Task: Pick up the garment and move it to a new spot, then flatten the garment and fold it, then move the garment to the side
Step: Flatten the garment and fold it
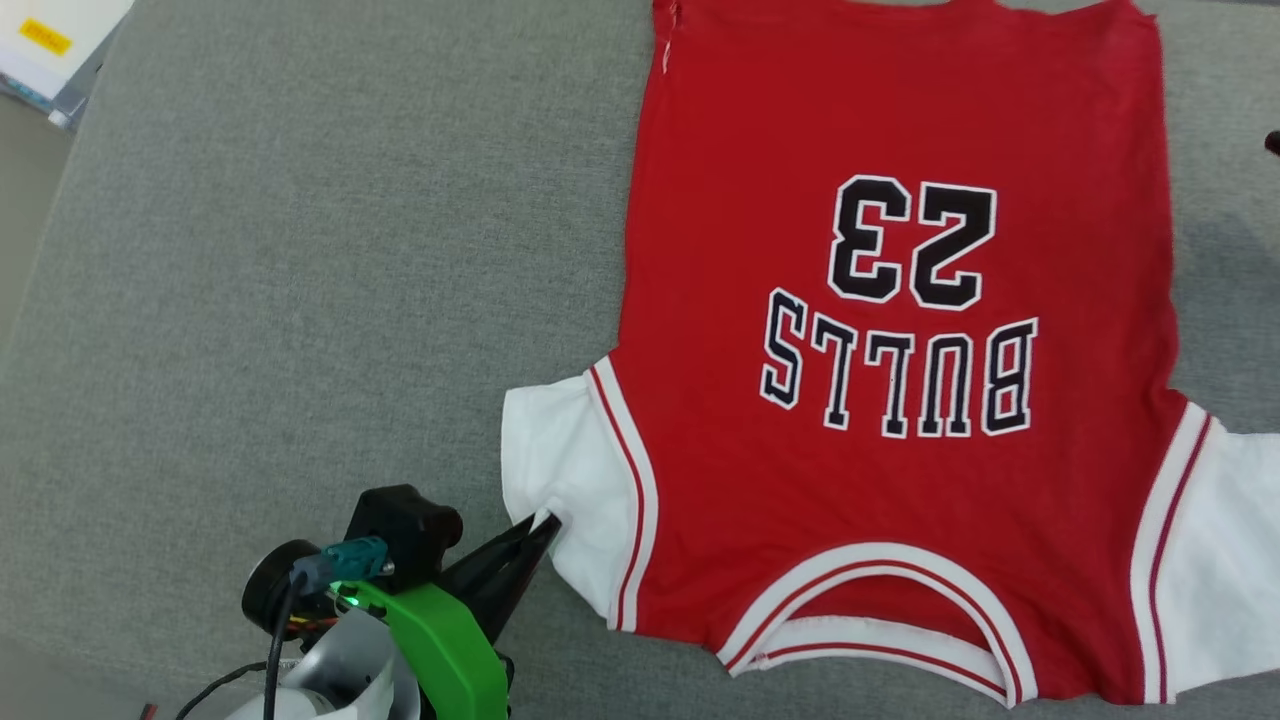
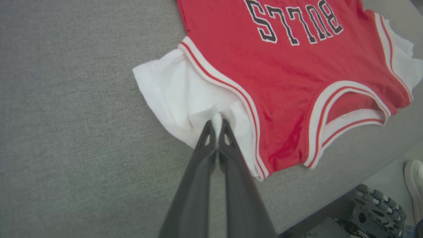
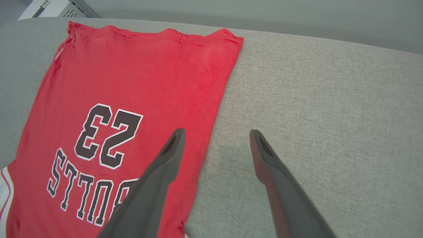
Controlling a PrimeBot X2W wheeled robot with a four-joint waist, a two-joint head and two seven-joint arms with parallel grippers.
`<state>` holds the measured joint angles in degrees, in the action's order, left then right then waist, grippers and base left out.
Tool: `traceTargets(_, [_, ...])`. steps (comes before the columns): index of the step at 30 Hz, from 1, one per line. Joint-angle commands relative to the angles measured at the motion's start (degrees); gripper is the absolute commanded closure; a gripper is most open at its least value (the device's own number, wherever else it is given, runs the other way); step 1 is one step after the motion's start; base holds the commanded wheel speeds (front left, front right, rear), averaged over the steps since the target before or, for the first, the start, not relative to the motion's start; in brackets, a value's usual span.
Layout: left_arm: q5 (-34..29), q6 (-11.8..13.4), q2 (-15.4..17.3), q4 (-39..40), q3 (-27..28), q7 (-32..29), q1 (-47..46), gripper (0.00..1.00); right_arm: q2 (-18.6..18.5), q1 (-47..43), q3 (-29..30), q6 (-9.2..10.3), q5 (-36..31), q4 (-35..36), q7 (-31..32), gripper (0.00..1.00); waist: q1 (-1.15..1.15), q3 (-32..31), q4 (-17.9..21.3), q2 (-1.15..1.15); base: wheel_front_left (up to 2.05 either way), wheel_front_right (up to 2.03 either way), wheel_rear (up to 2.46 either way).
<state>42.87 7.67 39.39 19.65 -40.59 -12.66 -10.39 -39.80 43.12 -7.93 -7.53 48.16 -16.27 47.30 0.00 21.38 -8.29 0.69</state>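
Grey padded surface [image 1: 300,250] carries the red garment [image 1: 900,300], spread flat, numerals up, collar toward the robot. Left gripper [image 2: 216,123] is pinched tight on its white sleeve [image 2: 172,89]. Right gripper [image 3: 217,132] hovers over the garment's side edge, fingers spread wide, gripping nothing.

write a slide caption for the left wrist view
Left gripper pinching the white sleeve of the red jersey spread on grey fabric.
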Motion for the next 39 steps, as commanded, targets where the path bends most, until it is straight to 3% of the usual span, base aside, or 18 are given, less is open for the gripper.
traceTargets(1, [-1.19,0.34,0.23,0.9,-0.11,-0.36,-1.18,1.0,0.87,2.66,0.93,0.04,-1.99,-1.41,1.46,0.0,0.0,7.51,-6.55,-0.69,0.0,0.0,0.0])
traceTargets(13, [-3.67,0.05,-2.18,4.89,-2.31,-1.38,-4.33,1.0,2.39,19.06,7.7,0.04,-18.5,-13.01,9.04,0.0,0.0,15.62,-14.38,-0.69,0.0,0.0,0.0])
traceTargets(25, [-3.6,-0.91,-4.6,3.15,-3.01,0.7,-5.34,1.0,2.85,21.38,10.63,0.04,-27.01,-18.26,12.35,0.0,0.0,17.57,-17.26,-0.69,0.0,0.0,0.0])
traceTargets(26, [-3.57,-0.91,-4.69,3.0,-3.01,0.8,-5.37,1.0,3.0,21.07,10.63,0.04,-27.11,-18.39,12.82,0.06,0.0,17.55,-17.29,-0.69,0.0,0.0,0.0])
traceTargets(27, [-3.52,-0.91,-4.79,2.84,-3.01,0.89,-5.4,1.0,3.21,20.64,10.67,0.04,-27.16,-18.52,13.41,0.57,0.0,17.5,-17.31,-0.69,0.0,0.0,0.0])
traceTargets(28, [-3.48,-0.93,-4.84,2.71,-3.01,0.94,-5.43,1.0,3.32,20.27,10.61,0.04,-27.2,-18.54,13.88,1.0,0.0,17.44,-17.3,-0.69,0.0,0.0,0.0])
traceTargets(39, [-3.46,-0.75,-4.92,1.6,-2.39,1.89,-5.97,1.0,3.3,15.5,10.2,0.04,-27.89,-16.34,13.64,1.0,0.0,14.19,-15.09,-0.69,0.0,0.0,0.0])
